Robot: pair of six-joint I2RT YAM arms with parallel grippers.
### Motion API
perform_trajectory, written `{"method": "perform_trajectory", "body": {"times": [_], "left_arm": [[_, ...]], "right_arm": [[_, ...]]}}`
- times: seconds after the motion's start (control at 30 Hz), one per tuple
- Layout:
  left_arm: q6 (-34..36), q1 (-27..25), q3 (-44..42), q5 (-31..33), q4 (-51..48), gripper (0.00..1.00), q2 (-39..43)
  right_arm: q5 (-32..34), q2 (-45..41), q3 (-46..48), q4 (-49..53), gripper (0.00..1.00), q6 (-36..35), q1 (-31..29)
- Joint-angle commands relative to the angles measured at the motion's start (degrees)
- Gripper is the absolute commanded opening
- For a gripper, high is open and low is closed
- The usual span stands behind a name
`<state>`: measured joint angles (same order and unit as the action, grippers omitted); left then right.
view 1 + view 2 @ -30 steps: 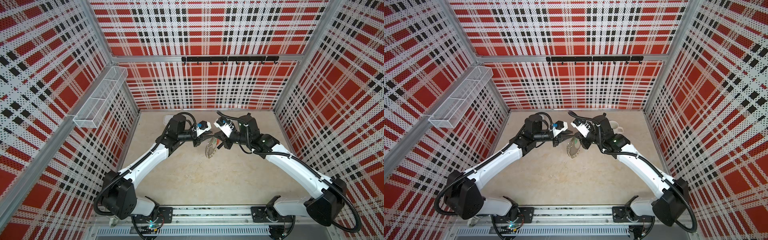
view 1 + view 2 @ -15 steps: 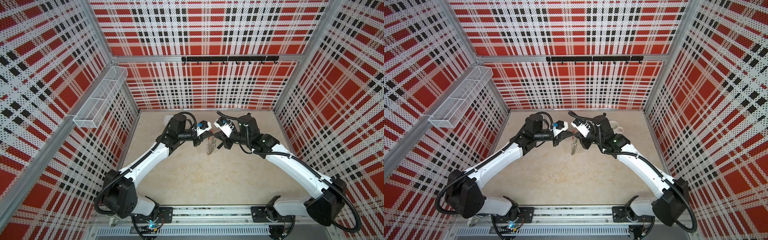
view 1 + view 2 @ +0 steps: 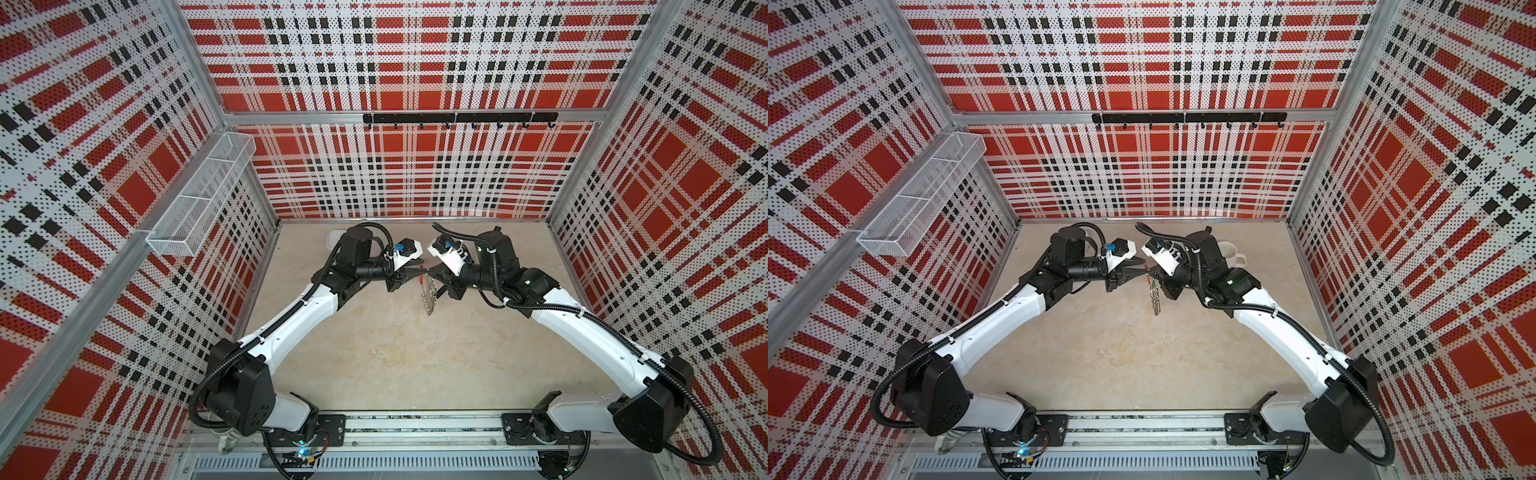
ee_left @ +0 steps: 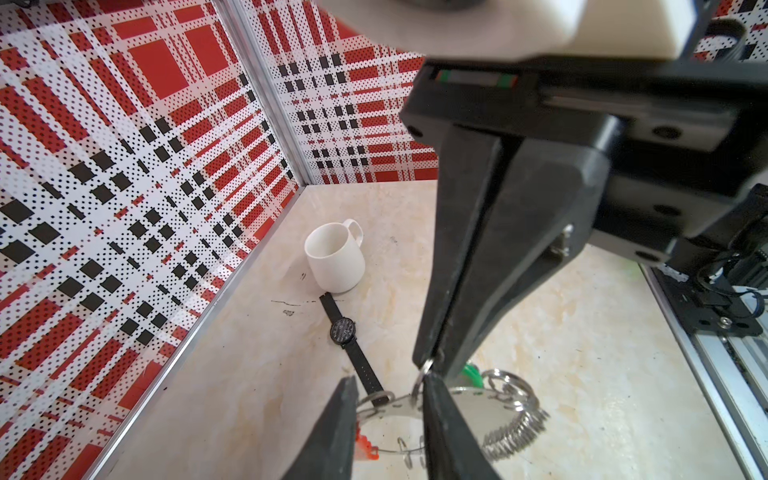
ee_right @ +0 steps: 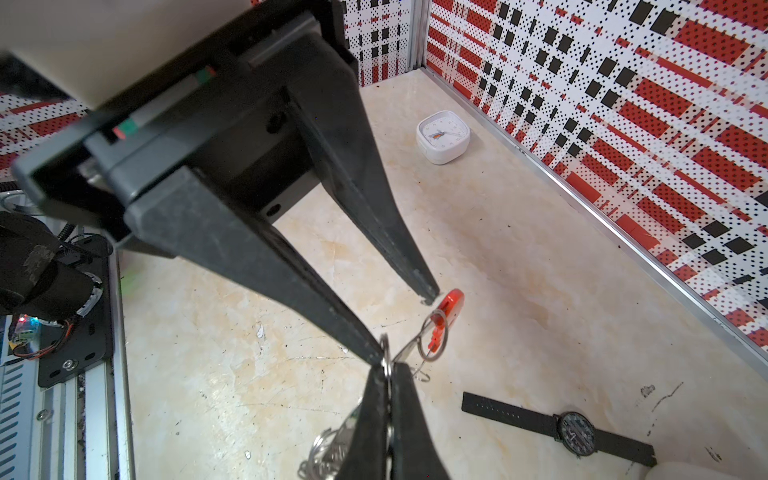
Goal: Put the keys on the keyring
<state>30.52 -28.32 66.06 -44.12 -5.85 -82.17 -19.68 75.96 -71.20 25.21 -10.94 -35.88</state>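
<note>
Above the bench (image 3: 415, 365), the right end effector (image 4: 430, 365) is clamped on a wire loop of the keyring (image 3: 429, 296), which hangs beneath it; the left end effector (image 5: 403, 327) faces it, jaws parted astride the rim. The keys (image 4: 472, 372) show as a green tag beside the right tips; wristwatch (image 4: 344, 332) and mug (image 4: 334, 257) lie beyond.

No legible writing in any view.
The white square clock (image 5: 443, 136) carried dial marks too small to read, and the face of the black wristwatch (image 5: 575, 432) was too dark and fine to show any figures or brand.
</note>
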Motion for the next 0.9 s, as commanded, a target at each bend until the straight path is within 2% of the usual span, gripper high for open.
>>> {"method": "perform_trajectory", "body": {"times": [0.0,0.1,0.23,0.33,0.63,0.87], "left_arm": [[1.6,-0.4,2.2,-2.0,-3.2,0.31,-1.1],[2.6,0.3,3.0,-2.5,-5.5,0.34,-1.5],[3.4,1.0,3.1,-2.7,-6.5,0.46,-1.2],[3.9,1.4,2.8,-3.7,-6.5,0.46,-1.1],[3.3,1.6,4.3,-6.2,-6.6,0.29,-2.7],[3.1,1.5,5.0,-6.4,-6.6,0.24,-3.1]], "right_arm": [[-1.5,-1.6,-2.1,-3.3,0.00,-1.1,-0.9],[-1.1,-1.6,-2.3,-3.1,0.00,-1.2,-0.9],[-1.0,-1.5,-2.2,-3.1,0.00,-1.3,-0.9],[-1.2,-1.2,-2.3,-3.1,0.00,-1.2,-0.8],[-2.3,-0.9,-2.8,-3.2,0.00,-0.8,-0.9],[-2.8,-0.5,-3.0,-3.1,0.00,-0.8,-1.0]]}}
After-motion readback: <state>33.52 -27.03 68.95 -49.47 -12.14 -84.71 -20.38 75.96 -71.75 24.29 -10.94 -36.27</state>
